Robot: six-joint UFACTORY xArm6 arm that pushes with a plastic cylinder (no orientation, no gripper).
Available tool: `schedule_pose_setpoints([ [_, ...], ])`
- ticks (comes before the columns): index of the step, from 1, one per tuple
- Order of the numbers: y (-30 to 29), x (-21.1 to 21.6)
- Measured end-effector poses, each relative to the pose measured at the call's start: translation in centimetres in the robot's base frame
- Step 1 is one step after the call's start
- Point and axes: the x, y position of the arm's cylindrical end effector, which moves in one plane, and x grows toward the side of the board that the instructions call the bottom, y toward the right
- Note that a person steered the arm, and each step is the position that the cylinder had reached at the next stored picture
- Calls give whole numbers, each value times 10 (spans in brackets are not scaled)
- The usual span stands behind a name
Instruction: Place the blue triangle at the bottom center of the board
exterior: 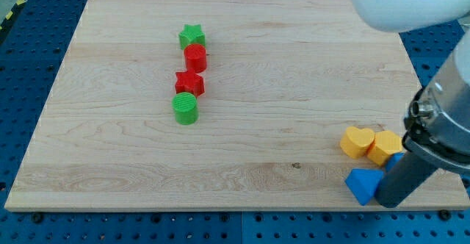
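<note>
Down low, my tip (388,202) touches the faceted blue triangle (363,184).

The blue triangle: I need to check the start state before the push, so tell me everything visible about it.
The blue triangle is a small, solid-looking wedge-shaped block in matte blue, lying flat on the wooden board near its bottom-right corner. Its right side is covered by the dark rod, whose tip sits right against it there. The yellow heart and a yellow block lie just above it, close but seemingly not touching. It is far right of bottom center.
</note>
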Motion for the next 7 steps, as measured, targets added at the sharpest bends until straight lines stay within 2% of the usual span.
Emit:
schedule_pose_setpoints([
  [1, -14, 0],
  [3, 25, -1],
  [4, 6, -8],
  [7, -114, -23],
])
